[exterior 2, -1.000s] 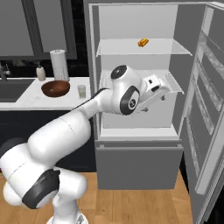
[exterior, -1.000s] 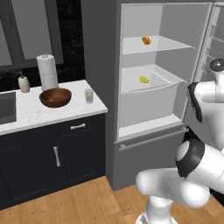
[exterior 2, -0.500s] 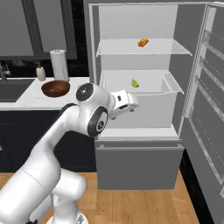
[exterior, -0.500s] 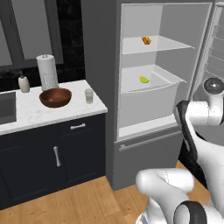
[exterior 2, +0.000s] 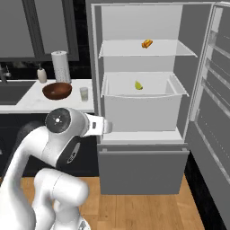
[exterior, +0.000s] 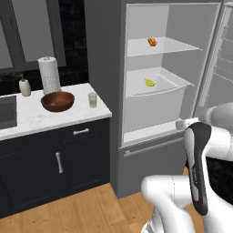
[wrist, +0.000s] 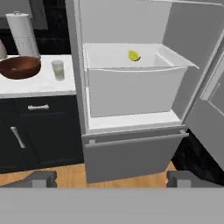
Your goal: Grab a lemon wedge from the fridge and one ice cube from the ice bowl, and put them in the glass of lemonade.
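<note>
The gripper [wrist: 111, 179] hung wide open and empty, low before the open fridge [wrist: 131, 144]. The lemon wedge [wrist: 134, 55] lay on the shelf just above the fridge's white drawer. A good reach would probably rise over the shelf's front edge, then descend.

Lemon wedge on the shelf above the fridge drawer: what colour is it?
Bright yellow-green. The lemon wedge shows best in the hand view, lying on the shelf above the white fridge drawer.
</note>
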